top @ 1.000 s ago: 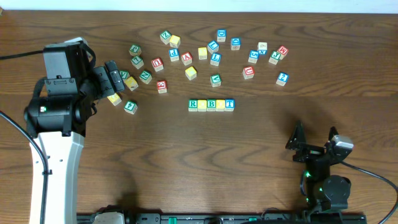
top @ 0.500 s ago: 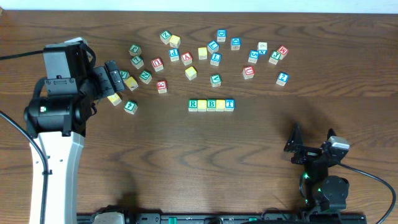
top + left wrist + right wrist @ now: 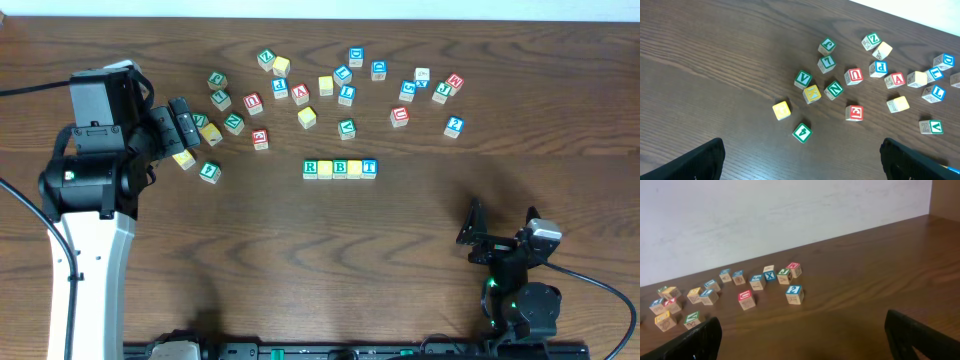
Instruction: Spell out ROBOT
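Bare table (image 3: pixel 330 260) runs all along the lower side of the row of cubes (image 3: pixel 340 168) at mid-frame in the overhead view. It reaches from the left arm (image 3: pixel 90 270) at lower left to the wide-spread right gripper (image 3: pixel 503 216) at lower right, so the way in is free from below and from the right. Above the row it is tighter. A green V cube (image 3: pixel 346 128), a yellow cube (image 3: pixel 306 117) and a red-lettered cube (image 3: pixel 260 139) stand nearest, leaving only a strip of bare wood. The other loose cubes crowd the upper middle band behind them. At upper left the left gripper (image 3: pixel 187 123), fingers apart, hangs beside a tight knot of cubes, with a green 4 cube (image 3: pixel 208 171) just below.
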You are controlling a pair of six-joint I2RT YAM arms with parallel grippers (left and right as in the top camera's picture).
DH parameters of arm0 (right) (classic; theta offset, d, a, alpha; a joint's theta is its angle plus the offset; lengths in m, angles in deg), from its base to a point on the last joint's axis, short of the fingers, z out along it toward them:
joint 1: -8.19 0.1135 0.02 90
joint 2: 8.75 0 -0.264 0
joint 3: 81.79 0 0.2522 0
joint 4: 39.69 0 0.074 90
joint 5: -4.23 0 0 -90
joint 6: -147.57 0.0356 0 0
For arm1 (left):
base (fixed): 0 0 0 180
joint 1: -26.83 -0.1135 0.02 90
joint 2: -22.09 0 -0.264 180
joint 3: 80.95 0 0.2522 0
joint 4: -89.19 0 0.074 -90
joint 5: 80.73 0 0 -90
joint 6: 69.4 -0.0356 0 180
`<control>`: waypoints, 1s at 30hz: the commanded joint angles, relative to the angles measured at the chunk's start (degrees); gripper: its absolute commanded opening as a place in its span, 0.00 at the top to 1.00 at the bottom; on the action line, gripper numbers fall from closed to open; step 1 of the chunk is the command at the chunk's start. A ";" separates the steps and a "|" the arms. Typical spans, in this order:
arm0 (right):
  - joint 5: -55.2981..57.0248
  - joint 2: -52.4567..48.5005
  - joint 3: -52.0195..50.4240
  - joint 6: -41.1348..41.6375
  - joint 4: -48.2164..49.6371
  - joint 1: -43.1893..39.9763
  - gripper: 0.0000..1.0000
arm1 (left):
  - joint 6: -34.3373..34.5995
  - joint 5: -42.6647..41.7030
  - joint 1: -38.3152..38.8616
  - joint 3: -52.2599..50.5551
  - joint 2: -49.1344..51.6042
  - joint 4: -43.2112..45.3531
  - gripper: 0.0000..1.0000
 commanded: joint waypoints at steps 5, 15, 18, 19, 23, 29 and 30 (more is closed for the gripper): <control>-0.59 0.52 -0.20 -0.81 -0.13 -0.35 0.01 | -0.57 0.72 -0.17 1.81 -0.31 -0.13 0.02; -0.59 0.52 -0.20 -0.81 -0.13 -0.35 0.01 | -0.79 0.81 -0.17 1.60 -1.77 -0.09 0.03; -0.59 0.52 -0.20 -0.81 -0.13 -0.35 0.01 | -1.95 1.75 -0.17 -0.96 -6.64 1.31 0.02; -0.59 0.52 -0.20 -0.81 -0.13 -0.35 0.01 | -2.45 1.90 -0.17 -2.47 -8.57 2.75 0.03; -0.59 0.52 -0.20 -0.81 -0.13 -0.35 0.01 | -6.23 1.86 -0.20 -12.61 -18.05 14.19 0.02; -0.59 0.52 -0.20 -0.81 -0.13 -0.35 0.01 | -10.47 1.79 -0.20 -33.86 -33.99 33.55 0.02; -0.59 0.52 -0.20 -0.81 -0.13 -0.35 0.01 | -10.49 1.79 -0.20 -37.46 -36.52 36.00 0.02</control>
